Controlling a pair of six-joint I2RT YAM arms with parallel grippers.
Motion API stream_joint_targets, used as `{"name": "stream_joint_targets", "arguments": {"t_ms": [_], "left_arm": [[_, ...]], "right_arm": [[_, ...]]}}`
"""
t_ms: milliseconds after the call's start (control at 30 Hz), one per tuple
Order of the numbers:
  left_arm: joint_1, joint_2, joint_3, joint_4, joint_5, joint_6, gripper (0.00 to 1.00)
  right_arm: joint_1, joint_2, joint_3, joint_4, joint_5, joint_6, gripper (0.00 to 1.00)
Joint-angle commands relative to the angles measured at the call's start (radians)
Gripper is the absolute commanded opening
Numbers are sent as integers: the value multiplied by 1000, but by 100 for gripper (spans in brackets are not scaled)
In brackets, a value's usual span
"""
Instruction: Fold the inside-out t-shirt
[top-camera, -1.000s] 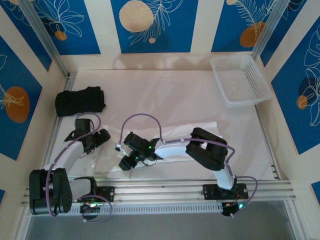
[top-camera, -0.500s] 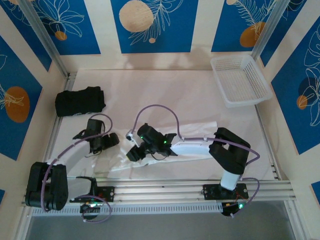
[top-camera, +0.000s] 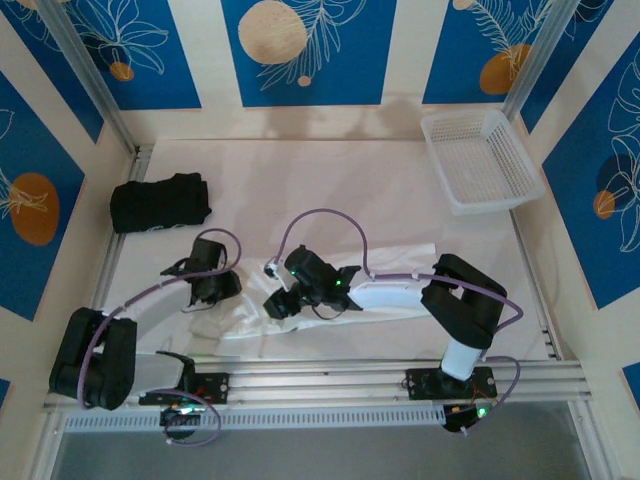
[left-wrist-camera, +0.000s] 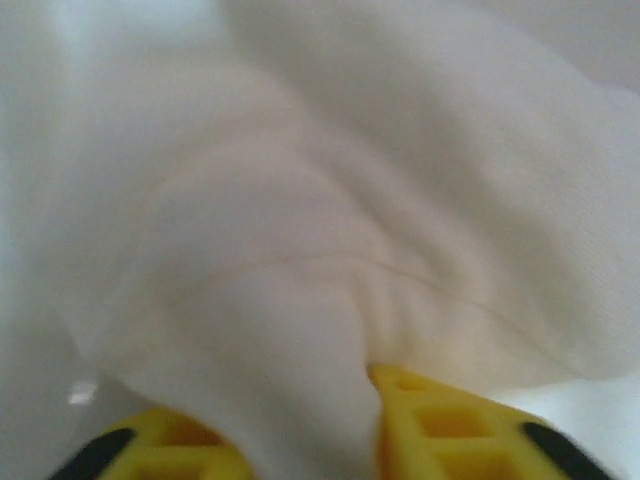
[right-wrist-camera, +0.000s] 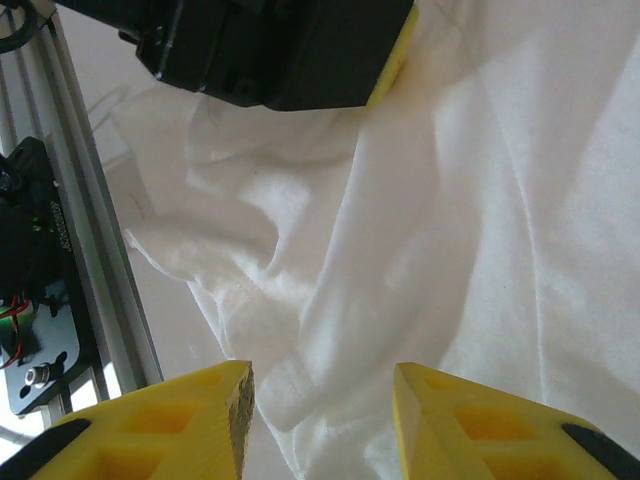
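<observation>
- While the left gripper (left-wrist-camera: 308, 400) is clenched on a bunched fold of the inside-out t-shirt (top-camera: 395, 258), with creases running into its yellow fingers (left-wrist-camera: 440, 425), the right gripper (right-wrist-camera: 322, 385) hangs just above the cloth with its jaws apart and nothing between them.
- The shirt lies crumpled and roughly flat on the bench (top-camera: 330, 190), stretching from near the front rail (right-wrist-camera: 70, 200) up to the right. Both grippers sit at its near-left end, close together.
- The step in hand looks like taking hold of an edge or corner so the shirt can be spread before folding.
- To do it well, the right gripper should probably close on a single clear edge rather than the heaped middle, and well apart from the left's hold so the cloth can be drawn taut.
- Thin cloth will likely slip or drag extra layers, so lift slowly and check that only the intended layer comes up.
- The rail is just beside the hem, so keep the fingers from snagging there.
- The black folded garment (top-camera: 160, 203) and white basket (top-camera: 482, 160) stand well apart from the work.
- No brand, label or lettering can be read: the cloth is plain, and the blue wall panels (top-camera: 300, 50) carry only leaf drawings and orange discs.
</observation>
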Motion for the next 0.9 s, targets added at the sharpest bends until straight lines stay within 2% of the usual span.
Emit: {"name": "stream_joint_targets", "arguments": {"t_ms": [0, 33, 67, 300, 567, 633, 767, 800, 867], "left_arm": [[-23, 5, -16, 45, 109, -5, 11], [-22, 2, -14, 42, 99, 1, 1], [-22, -2, -7, 30, 79, 8, 0], [9, -82, 125, -188, -145, 66, 0], [147, -24, 399, -444, -352, 219, 0], [168, 7, 502, -523, -458, 287, 0], [212, 102, 732, -683, -787, 469, 0], [214, 123, 783, -712, -842, 497, 0], [204, 157, 870, -777, -866, 501, 0]], "right_arm": [[-7, -32, -21, 6, 17, 20, 42], [-9, -37, -23, 3, 18, 22, 42], [-11, -43, -25, -1, 22, 22, 42], [-63, -175, -97, -38, 65, 16, 42], [-209, -416, -248, -58, 82, 23, 43], [-241, -480, -282, -73, 90, 15, 43], [-310, -619, -352, -113, 88, 6, 43], [-325, -654, -372, -118, 85, 4, 44], [-355, -710, -407, -129, 82, 1, 44]]}}
